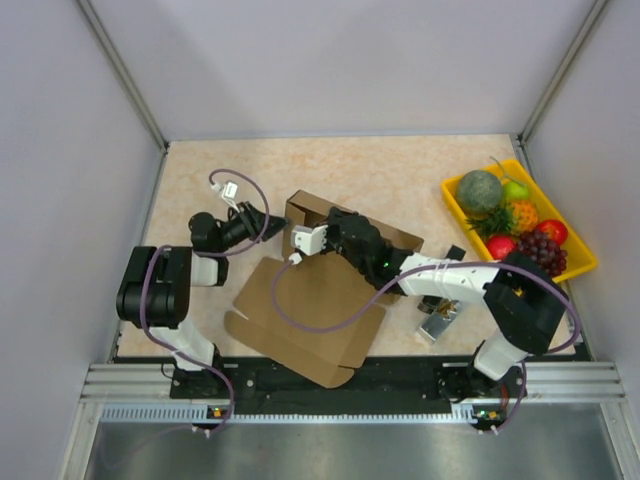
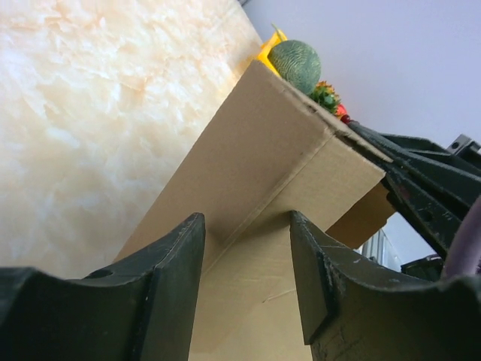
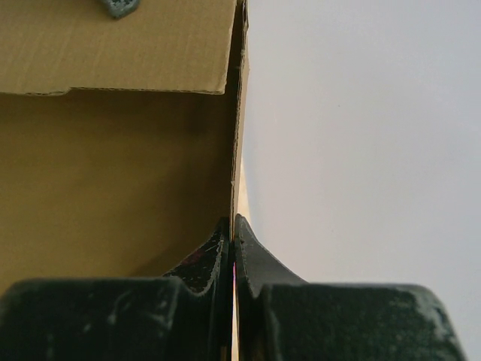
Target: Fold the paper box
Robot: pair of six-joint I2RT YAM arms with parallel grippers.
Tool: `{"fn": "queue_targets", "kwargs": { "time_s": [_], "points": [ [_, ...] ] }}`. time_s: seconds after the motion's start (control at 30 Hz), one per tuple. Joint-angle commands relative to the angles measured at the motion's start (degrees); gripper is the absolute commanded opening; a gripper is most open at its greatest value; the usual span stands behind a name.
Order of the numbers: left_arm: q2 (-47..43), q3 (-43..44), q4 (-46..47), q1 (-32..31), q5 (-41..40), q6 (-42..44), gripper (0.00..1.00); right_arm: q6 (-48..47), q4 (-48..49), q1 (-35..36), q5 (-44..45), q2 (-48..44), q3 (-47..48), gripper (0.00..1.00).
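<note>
The paper box (image 1: 310, 310) sits mid-table, just the one, part-folded: a flat brown sheet spreads toward the near edge, and walls stand up on its far side. From above, the right arm lies right across those walls, so most of the raised part's inside is hidden.

Only the right wrist camera shows the grip. The right gripper (image 3: 234, 229) has its jaws pressed tight together, with a thin upright cardboard edge running straight down between them. A small grey piece (image 3: 120, 6) against the cardboard is cut off at the top of that view; I can't tell what it is.

Over to the left gripper (image 2: 246, 252), just left of the raised wall. Its two fingers (image 2: 169, 293) stand roughly half apart, and a creased box panel fills the gap beyond them. Nothing is pinched between them, and whether the pads touch the cardboard is not visible. In the top view its dark tips blur together.

Farther out, on the table (image 1: 400, 170), there is one yellow tray (image 1: 580, 262) in the far right corner, well apart from the box. It holds about six pieces of fruit. The left wrist view catches only the melon (image 2: 294, 64), bits of other fruit and a sliver of yellow over the box wall. One small shiny object (image 1: 440, 322) lies half under the right forearm, too small to identify.
</note>
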Motion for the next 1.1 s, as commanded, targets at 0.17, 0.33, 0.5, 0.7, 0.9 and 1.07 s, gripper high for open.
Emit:
{"fn": "queue_targets", "kwargs": {
  "time_s": [0.17, 0.33, 0.5, 0.7, 0.9, 1.07],
  "points": [
    [-0.35, 8.75, -3.89, -3.11, -1.27, 6.66, 0.54, -3.43, 0.80, -3.56, -4.43, 2.01, 6.31, 0.00],
    [-3.08, 11.04, -13.52, -4.44, -4.79, 13.82, 0.54, -5.45, 1.68, -6.11, -4.96, 3.24, 8.16, 0.00],
    [-0.19, 13.33, -13.61, -4.44, -4.35, 13.56, 0.54, -6.51, 2.63, -5.68, -4.54, 3.86, 7.46, 0.00],
    [-3.24, 7.99, -15.71, -4.44, -8.37, 14.69, 0.49, -8.18, 8.52, -2.79, -0.58, 4.56, 2.02, 0.00],
    [-10.46, 3.40, -22.56, -4.35, -14.89, 18.47, 0.56, -8.71, 13.09, 0.65, 3.90, 5.35, -1.85, 0.00],
    [-8.36, 5.51, -26.01, -4.17, -12.70, 19.45, 0.56, -8.62, 15.12, 1.62, 4.44, 5.44, -3.70, 0.00]
  ]
}}
